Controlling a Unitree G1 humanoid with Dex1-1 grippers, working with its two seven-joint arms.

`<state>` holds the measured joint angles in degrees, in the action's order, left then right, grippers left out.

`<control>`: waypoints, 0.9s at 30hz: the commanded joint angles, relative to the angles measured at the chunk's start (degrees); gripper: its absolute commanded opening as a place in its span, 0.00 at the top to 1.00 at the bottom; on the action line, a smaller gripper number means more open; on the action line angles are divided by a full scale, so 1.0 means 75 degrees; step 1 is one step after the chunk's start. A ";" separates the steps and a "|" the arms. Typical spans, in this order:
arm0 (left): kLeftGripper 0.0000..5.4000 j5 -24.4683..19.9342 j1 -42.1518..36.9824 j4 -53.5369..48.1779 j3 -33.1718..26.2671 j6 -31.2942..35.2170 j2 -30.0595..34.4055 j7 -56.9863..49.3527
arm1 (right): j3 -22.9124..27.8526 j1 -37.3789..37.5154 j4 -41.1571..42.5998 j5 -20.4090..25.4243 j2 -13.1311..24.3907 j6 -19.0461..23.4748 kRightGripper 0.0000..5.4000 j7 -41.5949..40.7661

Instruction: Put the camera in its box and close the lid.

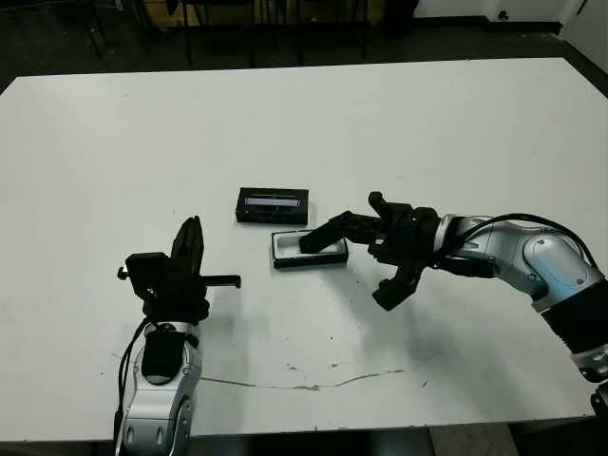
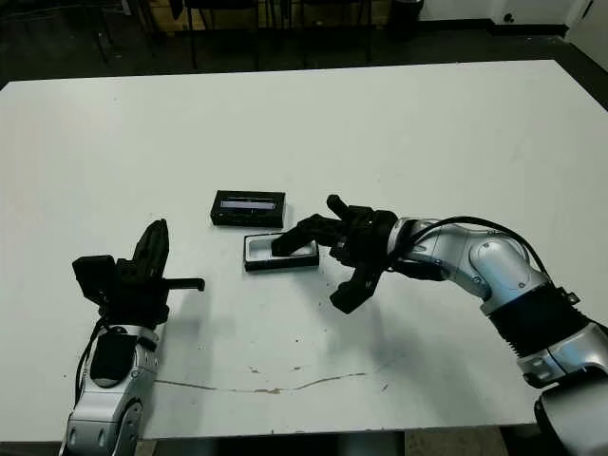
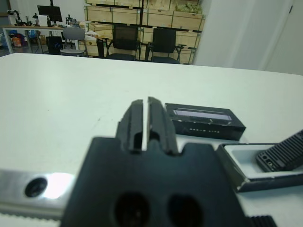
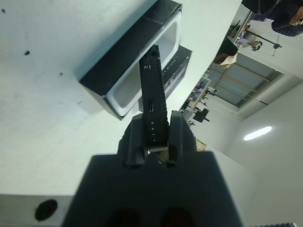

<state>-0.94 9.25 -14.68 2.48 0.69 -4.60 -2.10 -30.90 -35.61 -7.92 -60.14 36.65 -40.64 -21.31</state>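
The box (image 1: pixel 286 252), a shallow black tray with white lining, lies at the table's middle. Just behind it lies the lid (image 1: pixel 273 204), flat and black with a pale strip along its face. My right gripper (image 1: pixel 355 226) is shut on one end of the slim black camera (image 1: pixel 319 238). The camera (image 4: pixel 152 90) is tilted, and its free end dips into the left part of the box (image 4: pixel 124 92). My left gripper (image 1: pixel 193 234) is shut on nothing, well to the left of the box and pointing away from me. The left wrist view shows the lid (image 3: pixel 206 120) and box (image 3: pixel 239 166) beyond its fingers (image 3: pixel 135 124).
A thin dark crack line (image 1: pixel 313 385) runs across the white table near its front edge. Chairs (image 3: pixel 124 41) and wooden crates stand beyond the far edge. A person (image 4: pixel 284 14) shows far off in the right wrist view.
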 commanded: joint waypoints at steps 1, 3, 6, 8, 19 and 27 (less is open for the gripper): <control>1.00 0.0045 0.0132 0.0070 0.0031 0.0082 -0.0003 -0.0045 | -0.0304 -0.0077 -0.0084 0.0072 -0.0101 -0.0079 0.99 -0.0320; 1.00 0.0058 0.0147 0.0062 0.0043 0.0086 -0.0001 -0.0050 | -0.0422 -0.0095 -0.0086 0.0108 -0.0209 -0.0003 0.99 -0.0530; 1.00 0.0083 0.0181 0.0048 0.0071 0.0078 -0.0002 -0.0066 | -0.0532 -0.0047 -0.0168 0.0250 -0.0406 0.0027 0.99 -0.0477; 1.00 0.0070 0.0217 0.0016 0.0084 0.0087 -0.0010 -0.0072 | -0.0623 -0.0009 -0.0263 0.0264 -0.0533 -0.0026 0.99 -0.0291; 1.00 0.0075 0.0304 -0.0031 0.0128 0.0081 -0.0022 -0.0144 | -0.1091 -0.0127 -0.0092 0.0490 -0.1034 0.0023 0.99 -0.0762; 1.00 -0.0001 0.0300 -0.0016 0.0099 0.0094 -0.0035 -0.0136 | -0.1228 0.0000 0.0040 0.0532 -0.1116 0.0326 0.99 -0.1006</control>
<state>-0.84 10.97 -15.17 3.57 0.67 -4.72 -2.81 -36.40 -38.00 -7.76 -55.56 30.55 -37.04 -27.60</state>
